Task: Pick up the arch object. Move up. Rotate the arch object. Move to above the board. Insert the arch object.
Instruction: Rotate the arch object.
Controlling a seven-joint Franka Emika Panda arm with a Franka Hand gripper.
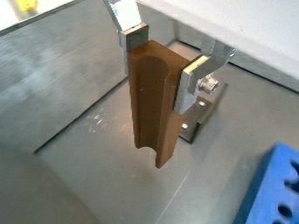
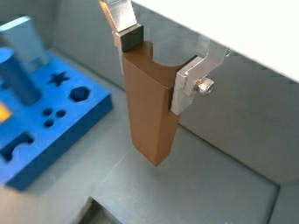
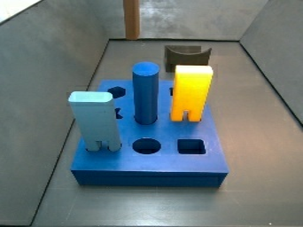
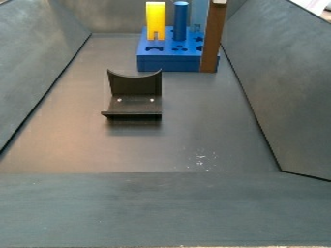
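The arch object [image 1: 152, 105] is a tall plain brown slab with a curved groove along its whole length. It hangs upright between my gripper's [image 1: 163, 59] silver fingers, which press on its upper end from both sides; it also shows in a wrist view [image 2: 152, 114]. My gripper [image 2: 158, 61] is shut on it. The slab's lower end is well above the grey floor. In both side views the slab [image 3: 133, 18] [image 4: 219, 34] hangs in the air, behind the blue board [image 3: 119, 164] [image 4: 165, 60] in one and in front of it in the other, with the gripper out of frame above.
The board [image 2: 52, 122] carries a light blue block [image 3: 91, 120], a blue cylinder [image 3: 144, 91] and a yellow block [image 3: 192, 92]. The dark fixture [image 4: 132, 95] [image 3: 187, 57] stands on the floor; it is close behind the slab in a wrist view [image 1: 198, 118]. Grey walls enclose the floor.
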